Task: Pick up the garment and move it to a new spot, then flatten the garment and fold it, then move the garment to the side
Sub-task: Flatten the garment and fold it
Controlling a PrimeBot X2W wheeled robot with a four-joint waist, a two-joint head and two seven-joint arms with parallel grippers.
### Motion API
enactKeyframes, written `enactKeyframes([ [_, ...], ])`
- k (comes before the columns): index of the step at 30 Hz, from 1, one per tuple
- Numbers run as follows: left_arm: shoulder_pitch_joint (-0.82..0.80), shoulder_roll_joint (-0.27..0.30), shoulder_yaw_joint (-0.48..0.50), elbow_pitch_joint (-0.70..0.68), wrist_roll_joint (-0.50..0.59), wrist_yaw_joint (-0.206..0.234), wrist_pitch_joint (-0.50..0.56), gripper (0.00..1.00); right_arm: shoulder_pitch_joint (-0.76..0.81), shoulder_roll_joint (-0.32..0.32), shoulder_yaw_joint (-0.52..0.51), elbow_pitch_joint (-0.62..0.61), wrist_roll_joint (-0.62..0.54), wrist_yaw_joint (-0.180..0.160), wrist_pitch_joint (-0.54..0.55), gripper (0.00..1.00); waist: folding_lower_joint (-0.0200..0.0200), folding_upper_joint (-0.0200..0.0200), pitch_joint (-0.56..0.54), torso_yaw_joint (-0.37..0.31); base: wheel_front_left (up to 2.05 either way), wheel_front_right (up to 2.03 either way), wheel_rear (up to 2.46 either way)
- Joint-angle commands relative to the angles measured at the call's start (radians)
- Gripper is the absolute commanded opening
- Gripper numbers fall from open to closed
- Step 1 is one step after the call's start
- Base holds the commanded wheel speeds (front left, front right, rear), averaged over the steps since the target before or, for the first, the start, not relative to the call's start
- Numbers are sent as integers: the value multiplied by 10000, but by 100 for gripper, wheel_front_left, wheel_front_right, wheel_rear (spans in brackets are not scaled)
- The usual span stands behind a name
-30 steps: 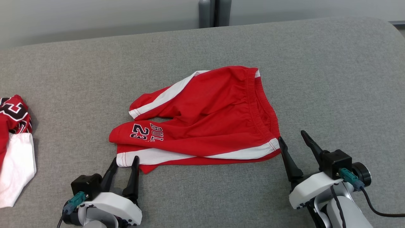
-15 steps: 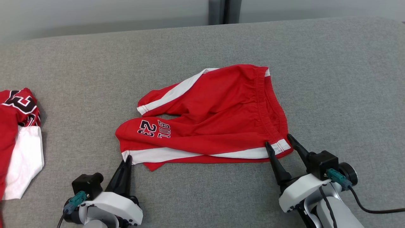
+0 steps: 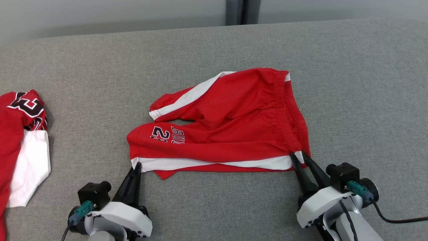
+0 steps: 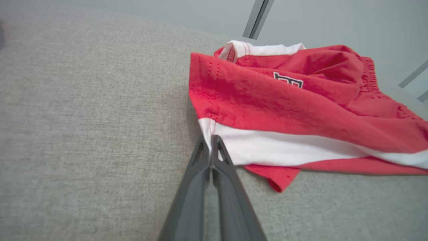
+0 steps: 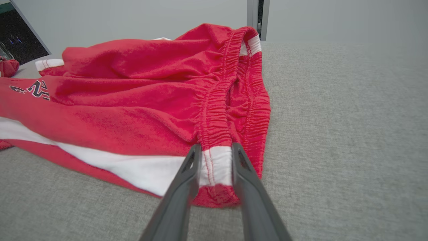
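Nearby, second red garment (image 3: 20,134) leftward

Shorts (image 3: 234,124): red, white side stripes, dark lettering at 9 o'clock. Bench (image 3: 361,83): grey fabric.

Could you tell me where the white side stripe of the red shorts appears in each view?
Head view: white side stripe along the shorts' near edge, between both grippers.
Left wrist view: runs right from the fingers.
Right wrist view: lower left, ending between the fingers.
Shared landmark: elastic waistband.
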Motion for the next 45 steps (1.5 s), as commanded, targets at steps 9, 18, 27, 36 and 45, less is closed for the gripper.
enactKeyframes([
  [9,-26,48,166,-394,259,-7,-1,0,146,-78,-106,-436,549,-2,-2,0,0,0,-326,78,0,0,0],
  [18,36,64,476,-1895,846,-9,-1,0,12,-112,-567,-1970,1203,-2,-2,0,0,0,-1906,197,0,0,0],
  [27,-1543,1072,495,-2950,1415,-1,-1,0,-1320,-862,-473,-2840,1879,-4,-2,0,0,0,-2383,228,0,0,0],
  [36,-5632,2022,363,-1632,2025,163,682,0,-5392,-1500,-193,-953,2187,-17,-1,0,0,0,-449,412,0,0,0],
  [45,-9045,1673,336,326,2163,510,22,0,-8892,-1260,-1080,199,762,-36,0,0,0,0,855,794,0,0,0],
])
